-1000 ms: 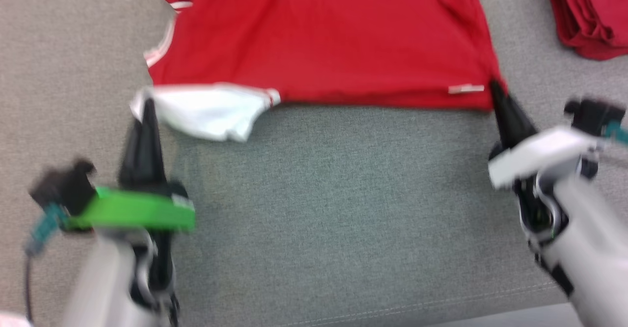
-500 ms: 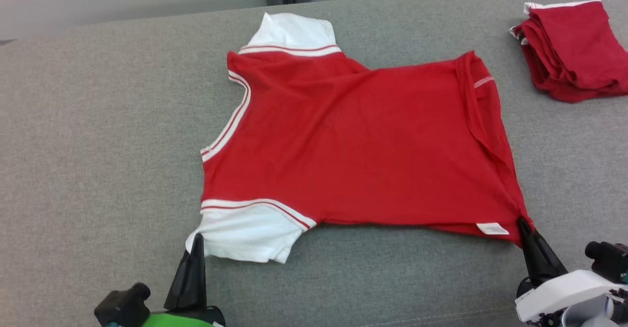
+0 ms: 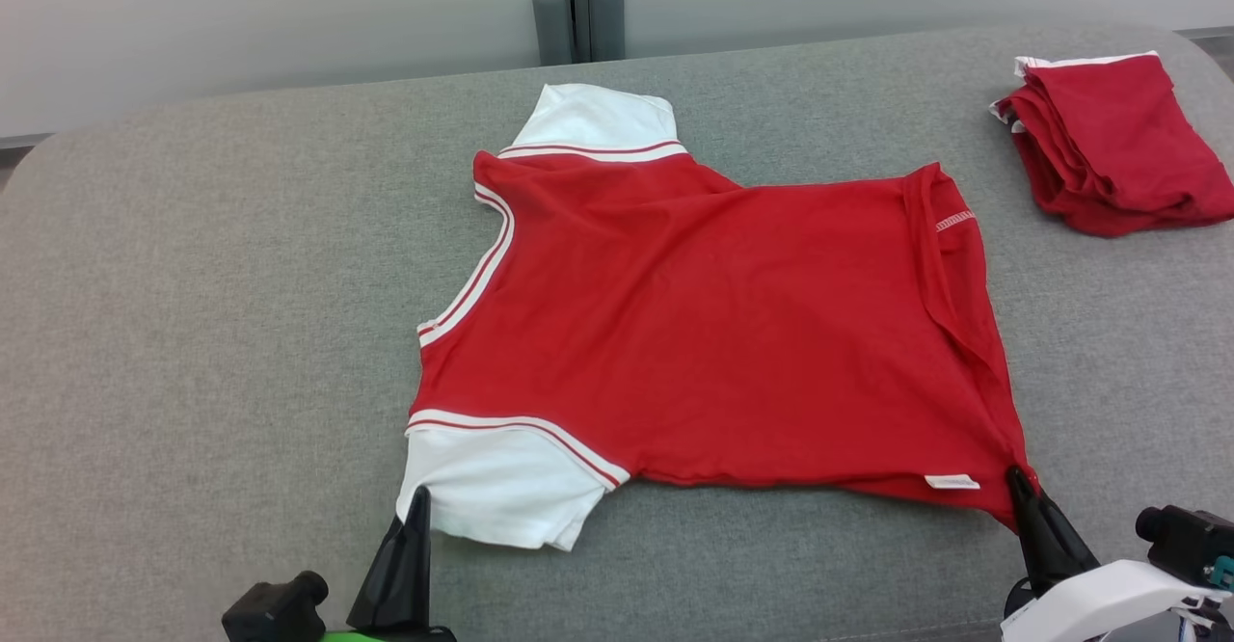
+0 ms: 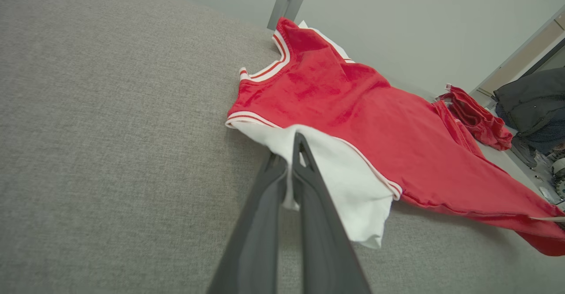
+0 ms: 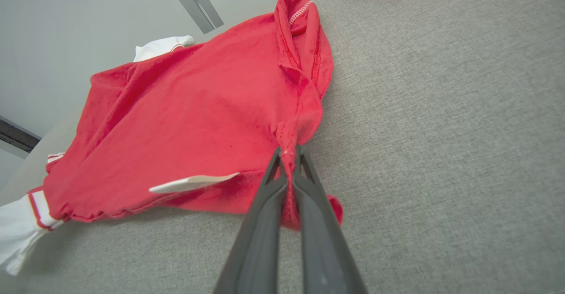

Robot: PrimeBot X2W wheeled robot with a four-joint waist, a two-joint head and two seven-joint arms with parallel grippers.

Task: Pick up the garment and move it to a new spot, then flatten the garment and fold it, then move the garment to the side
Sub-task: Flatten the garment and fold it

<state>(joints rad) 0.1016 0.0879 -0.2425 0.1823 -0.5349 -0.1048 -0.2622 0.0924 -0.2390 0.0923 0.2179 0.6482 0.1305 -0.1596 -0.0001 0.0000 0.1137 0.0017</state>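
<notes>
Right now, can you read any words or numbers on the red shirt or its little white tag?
No text here can be read.
White tag on the hem of the red shirt: looks blank, too small to read any print.
Folded red clothes: no print visible.

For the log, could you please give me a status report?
Left end effector shut on sleeve. Right end effector shut on hem corner. Shirt lies spread. Red pile apart.
</notes>
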